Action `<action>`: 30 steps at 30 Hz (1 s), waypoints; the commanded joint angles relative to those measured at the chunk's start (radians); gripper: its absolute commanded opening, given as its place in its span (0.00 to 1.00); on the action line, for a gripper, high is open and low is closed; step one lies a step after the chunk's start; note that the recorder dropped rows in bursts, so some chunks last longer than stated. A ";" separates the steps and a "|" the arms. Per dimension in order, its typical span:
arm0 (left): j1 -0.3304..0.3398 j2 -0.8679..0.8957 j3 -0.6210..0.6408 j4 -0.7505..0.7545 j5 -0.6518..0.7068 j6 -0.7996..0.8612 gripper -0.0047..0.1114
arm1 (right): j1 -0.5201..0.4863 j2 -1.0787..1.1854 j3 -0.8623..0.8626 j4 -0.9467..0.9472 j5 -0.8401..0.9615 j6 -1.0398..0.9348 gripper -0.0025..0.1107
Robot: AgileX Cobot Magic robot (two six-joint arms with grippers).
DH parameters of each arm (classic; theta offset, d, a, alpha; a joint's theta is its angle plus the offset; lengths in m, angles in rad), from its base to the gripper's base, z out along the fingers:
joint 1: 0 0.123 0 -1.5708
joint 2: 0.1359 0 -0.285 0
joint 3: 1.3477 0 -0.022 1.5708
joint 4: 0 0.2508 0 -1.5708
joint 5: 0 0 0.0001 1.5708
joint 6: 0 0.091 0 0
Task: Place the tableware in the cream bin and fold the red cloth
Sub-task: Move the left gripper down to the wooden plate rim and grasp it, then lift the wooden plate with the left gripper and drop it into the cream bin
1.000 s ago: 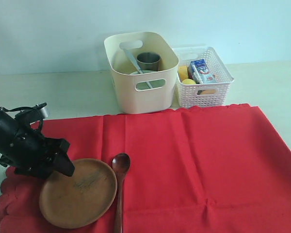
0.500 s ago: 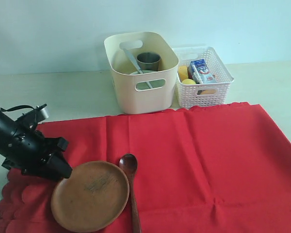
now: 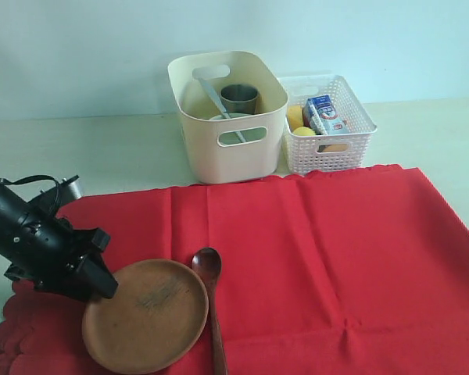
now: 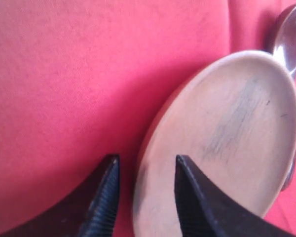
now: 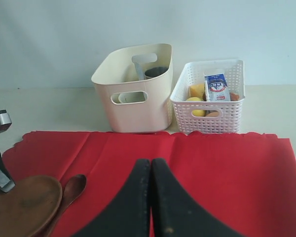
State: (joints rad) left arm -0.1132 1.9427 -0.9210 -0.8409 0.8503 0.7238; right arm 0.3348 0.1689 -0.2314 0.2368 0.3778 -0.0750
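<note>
Fingers (image 4: 101, 202) of the left gripper (image 4: 144, 197) stand parted astride the wooden plate (image 4: 227, 143) rim (a flat plate offers only its edge); right gripper (image 5: 151, 197) fingers are pressed together, empty, idle.

Left claw (image 3: 105, 283) at wooden plate (image 3: 148, 316) edge

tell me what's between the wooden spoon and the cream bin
Only bare red cloth: nothing rests on the stretch from the wooden spoon up to the cream bin, as the exterior view shows.
</note>
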 commanded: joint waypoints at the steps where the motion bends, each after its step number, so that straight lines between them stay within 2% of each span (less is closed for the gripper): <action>1: -0.026 0.026 -0.004 -0.012 0.011 0.002 0.37 | -0.002 -0.003 0.005 0.001 -0.007 -0.005 0.02; 5: -0.029 0.026 -0.004 -0.022 0.011 0.021 0.33 | -0.002 -0.003 0.005 0.001 -0.007 -0.005 0.02; 9: -0.029 0.022 -0.004 -0.022 -0.014 0.031 0.04 | -0.002 -0.003 0.005 0.001 -0.007 -0.005 0.02; 15: -0.026 -0.040 -0.004 -0.022 -0.032 0.034 0.04 | -0.002 -0.003 0.005 0.001 -0.007 -0.005 0.02; 21: -0.026 -0.224 -0.011 0.018 -0.024 -0.001 0.04 | -0.002 -0.003 0.005 0.001 -0.007 -0.005 0.02; 25: -0.026 -0.376 -0.053 0.099 -0.014 -0.104 0.04 | -0.002 -0.003 0.005 0.018 -0.007 -0.005 0.02; 30: -0.026 -0.516 -0.157 0.097 -0.047 -0.148 0.04 | -0.002 -0.003 0.005 0.027 -0.007 -0.005 0.02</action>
State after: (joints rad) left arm -0.1375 1.4802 -1.0253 -0.7347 0.8269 0.6079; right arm 0.3348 0.1689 -0.2314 0.2619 0.3778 -0.0750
